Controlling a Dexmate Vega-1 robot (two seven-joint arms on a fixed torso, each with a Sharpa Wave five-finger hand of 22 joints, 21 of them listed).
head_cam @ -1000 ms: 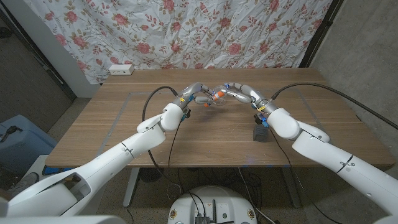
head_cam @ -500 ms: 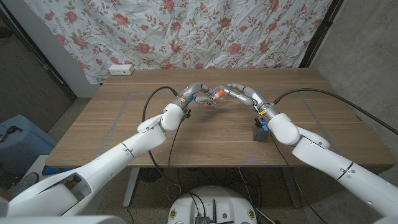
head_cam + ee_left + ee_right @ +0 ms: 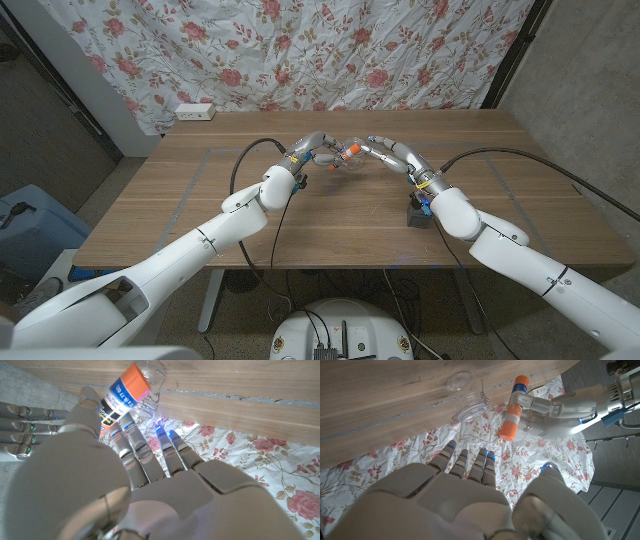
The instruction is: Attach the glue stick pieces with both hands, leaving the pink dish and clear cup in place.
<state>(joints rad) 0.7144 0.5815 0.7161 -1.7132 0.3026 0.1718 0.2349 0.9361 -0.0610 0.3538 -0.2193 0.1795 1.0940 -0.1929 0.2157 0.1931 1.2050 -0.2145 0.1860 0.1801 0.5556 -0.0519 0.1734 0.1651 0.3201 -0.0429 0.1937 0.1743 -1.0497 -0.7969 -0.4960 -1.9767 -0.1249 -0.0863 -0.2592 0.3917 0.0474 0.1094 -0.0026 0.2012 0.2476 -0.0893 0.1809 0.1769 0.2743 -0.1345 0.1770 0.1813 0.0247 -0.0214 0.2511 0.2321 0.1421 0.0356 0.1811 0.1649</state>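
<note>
Left hand (image 3: pixel 318 153) gripping orange-capped glue stick (image 3: pixel 346 154) above clear cup (image 3: pixel 352 163), near tabletop (image 3: pixel 200 205) far edge; right hand (image 3: pixel 392 154) hovering beside, fingers (image 3: pixel 470 462) spread, holding nothing.

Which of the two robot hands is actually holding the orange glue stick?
The left hand holds the glue stick; the right hand is empty, its fingers apart, a little away from it.

Dim even room light, soft shadows, wrist views perhaps slightly blurred up close
</note>
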